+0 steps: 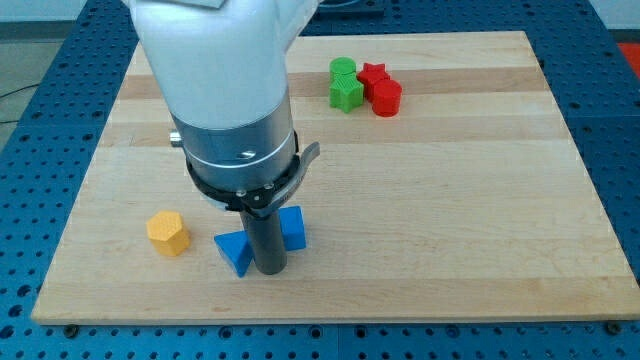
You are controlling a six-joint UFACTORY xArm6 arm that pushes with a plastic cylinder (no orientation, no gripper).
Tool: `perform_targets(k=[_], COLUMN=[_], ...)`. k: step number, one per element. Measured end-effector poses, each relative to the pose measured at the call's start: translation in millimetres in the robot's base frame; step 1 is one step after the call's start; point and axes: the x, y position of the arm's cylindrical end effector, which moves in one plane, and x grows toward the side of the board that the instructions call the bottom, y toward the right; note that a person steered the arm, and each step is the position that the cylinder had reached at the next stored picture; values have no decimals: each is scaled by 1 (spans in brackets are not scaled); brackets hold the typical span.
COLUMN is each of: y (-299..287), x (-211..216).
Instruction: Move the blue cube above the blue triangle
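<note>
One wooden board (450, 200) on blue perforated bench (620, 150). No claw fitted: rod only; my tip (269, 270) on board between blue triangle (234, 251) and blue cube (293, 228), touching or nearly touching both. Cube partly hidden behind rod, at triangle's right, slightly higher. Yellow block (168, 233) left of triangle. Green block (345, 84) and red blocks (381, 88) clustered far above; shapes unclear.

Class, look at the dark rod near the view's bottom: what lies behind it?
The blue cube sits behind the rod, its left part covered. The blue triangle lies to the rod's left. My tip is between them; whether the blocks touch is hidden.
</note>
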Motion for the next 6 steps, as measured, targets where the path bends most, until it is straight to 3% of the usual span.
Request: perform_targets(k=[2,4,6], y=[-59,40,84], x=[0,-17,-38])
